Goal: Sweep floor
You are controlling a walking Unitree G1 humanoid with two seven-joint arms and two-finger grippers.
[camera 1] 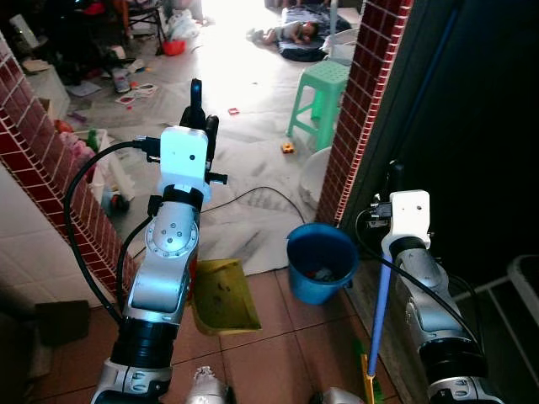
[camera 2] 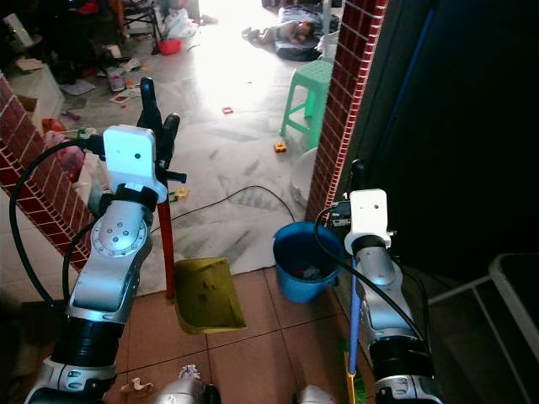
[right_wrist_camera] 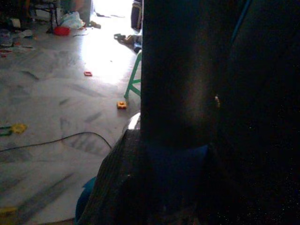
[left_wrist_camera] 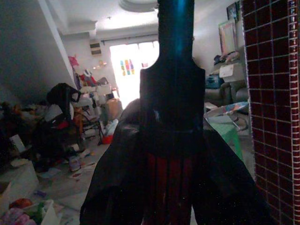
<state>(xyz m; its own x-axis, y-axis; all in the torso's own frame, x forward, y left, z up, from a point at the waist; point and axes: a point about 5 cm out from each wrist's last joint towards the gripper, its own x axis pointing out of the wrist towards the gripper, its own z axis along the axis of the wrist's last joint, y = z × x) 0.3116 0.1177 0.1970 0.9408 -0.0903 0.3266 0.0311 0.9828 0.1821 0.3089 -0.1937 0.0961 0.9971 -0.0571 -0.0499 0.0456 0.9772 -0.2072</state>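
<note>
The marble floor [camera 2: 227,160] beyond the brick pillar [camera 2: 341,109] is strewn with toys and crossed by a black cable [camera 2: 253,192]; bristles could snag it. The blue bucket [camera 2: 307,261] holds some debris; the yellow dustpan [camera 2: 205,295] looks nearly bare. The left gripper [camera 2: 157,114] clamps the dustpan's red handle [camera 2: 167,240]; the right gripper [camera 2: 357,172] grips the blue broom handle [camera 2: 354,324].

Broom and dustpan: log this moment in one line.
left gripper: holds red dustpan handle | right gripper: holds blue broom handle | dustpan: on tiles beside blue bucket
</note>
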